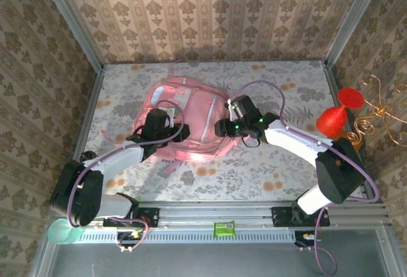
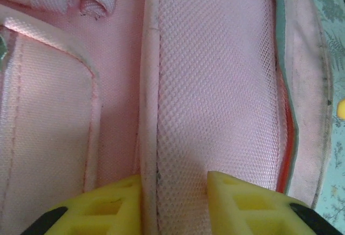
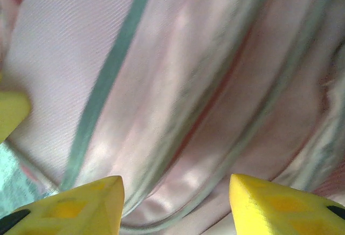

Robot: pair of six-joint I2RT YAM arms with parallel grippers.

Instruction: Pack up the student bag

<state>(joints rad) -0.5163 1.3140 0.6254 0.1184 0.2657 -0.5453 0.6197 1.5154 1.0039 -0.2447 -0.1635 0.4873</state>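
The student bag (image 1: pixel 191 121) lies flat in the middle of the counter (image 1: pixel 273 169), an arm at each side of it. "So what's the step?" Mia asks.

Tom: Opening it up, I'd judge. Nothing can go in until the mouth gapes.

Mia: What does the left gripper (image 2: pixel 173 181) have?

Tom: Its yellow fingers stand either side of the piped seam (image 2: pixel 148 84) along the mesh panel (image 2: pixel 215 84), with cloth between them. I cannot tell whether they are biting yet. The right gripper (image 3: pixel 175 184) is spread wide, close over the pink cloth and its teal trim (image 3: pixel 102 84), holding nothing.

Mia: How would you do it well?

Tom: Take the seam itself, not loose mesh, since soft cloth slips out of a shallow pinch. Have one side anchor the bag while the other lifts, or the whole thing will likely drag across the counter. Lift gently and watch that the trim doesn't bunch.

Mia: Any brand or label?

Tom: None I can read. The bag's white patches are too small to make out, and the green packet (image 1: pixel 224 229) on the near rail shows no legible print.
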